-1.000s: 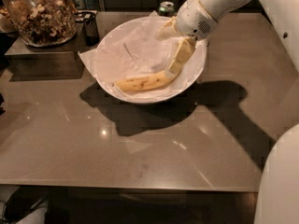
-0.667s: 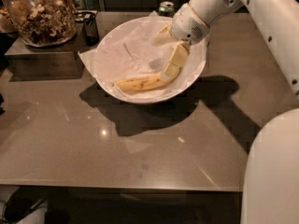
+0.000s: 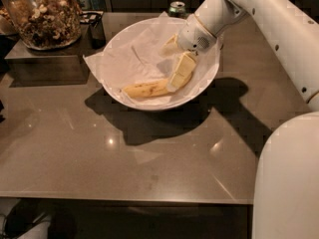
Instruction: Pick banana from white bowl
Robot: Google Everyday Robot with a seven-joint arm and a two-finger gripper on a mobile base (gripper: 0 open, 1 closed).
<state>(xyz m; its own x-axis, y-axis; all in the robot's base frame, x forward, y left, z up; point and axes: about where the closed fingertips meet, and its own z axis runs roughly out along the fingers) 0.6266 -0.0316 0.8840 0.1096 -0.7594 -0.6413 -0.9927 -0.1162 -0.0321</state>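
Observation:
The yellow banana (image 3: pixel 146 89) lies flat in the front part of the large white bowl (image 3: pixel 207 86), on its crinkled white paper. My gripper (image 3: pixel 170 66) reaches into the bowl from the upper right on the white arm. Its pale yellow fingers (image 3: pixel 182 69) are spread apart, so it is open. The lower finger's tip rests at the banana's right end. The other finger is up near the bowl's back wall. Nothing is held between them.
A glass jar of nuts (image 3: pixel 42 15) stands on a dark box at the back left. A green can (image 3: pixel 176 8) sits behind the bowl. The bowl stands on a brown table (image 3: pixel 124 163) whose front edge runs along the bottom. My white body fills the right edge.
The gripper has shifted slightly left and down inside the bowl, bringing the lower finger against the banana's right end. The banana has not moved.

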